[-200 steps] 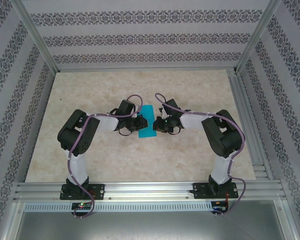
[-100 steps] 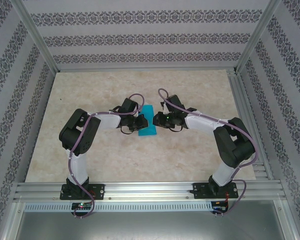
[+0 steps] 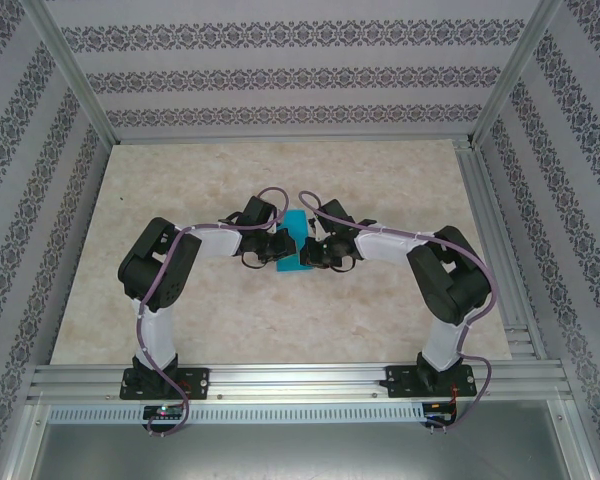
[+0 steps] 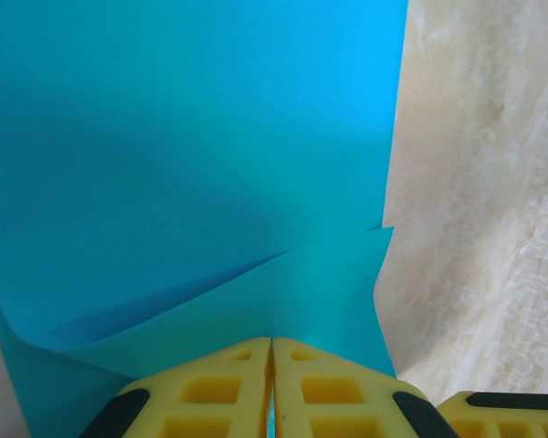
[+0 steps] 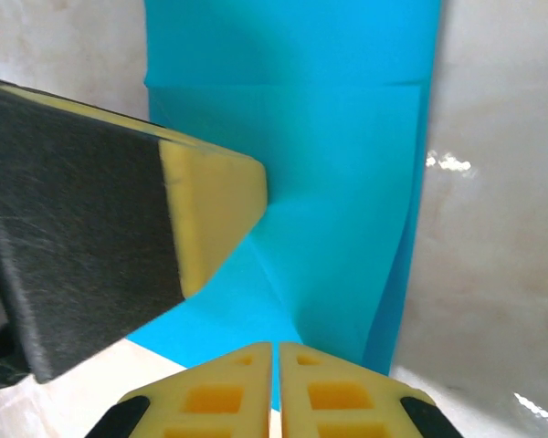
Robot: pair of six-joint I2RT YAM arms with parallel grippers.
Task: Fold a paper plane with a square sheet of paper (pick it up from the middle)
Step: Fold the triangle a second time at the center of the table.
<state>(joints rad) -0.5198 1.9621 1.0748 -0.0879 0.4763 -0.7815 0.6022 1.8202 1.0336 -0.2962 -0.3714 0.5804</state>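
The left gripper [image 4: 272, 351] has its yellow fingers pressed flat together. A raised flap of the teal-blue sheet [image 4: 183, 137] runs straight into the seam between them, which reads as a pinch on the paper's near edge. This gripper has hardly stirred over the last second.

The right gripper [image 5: 276, 354] is the one that has moved. A second ago it sat just beside the sheet's right edge; its arm then swung outward, and now it has come in over the paper with the fingers closed. Its tips meet the sheet where a diagonal crease ends, but I cannot tell whether paper lies between them or only under them. One left finger [image 5: 210, 214] rests on the sheet just ahead of it.

Both grippers now crowd the same small patch. I take that as a fold being worked — one side held while the other presses or takes the flap — and the plane is far from finished.

The sheet lies on the marbled table top [image 3: 180, 190] at mid-table, between the two grippers. It is no longer a flat square: from above it shows as a narrow strip. The wrist views show doubled layers:
- a straight crease across its far part,
- the diagonal fold,
- a loose corner curling up beside the left fingers.

No pointed nose or wings are visible yet.
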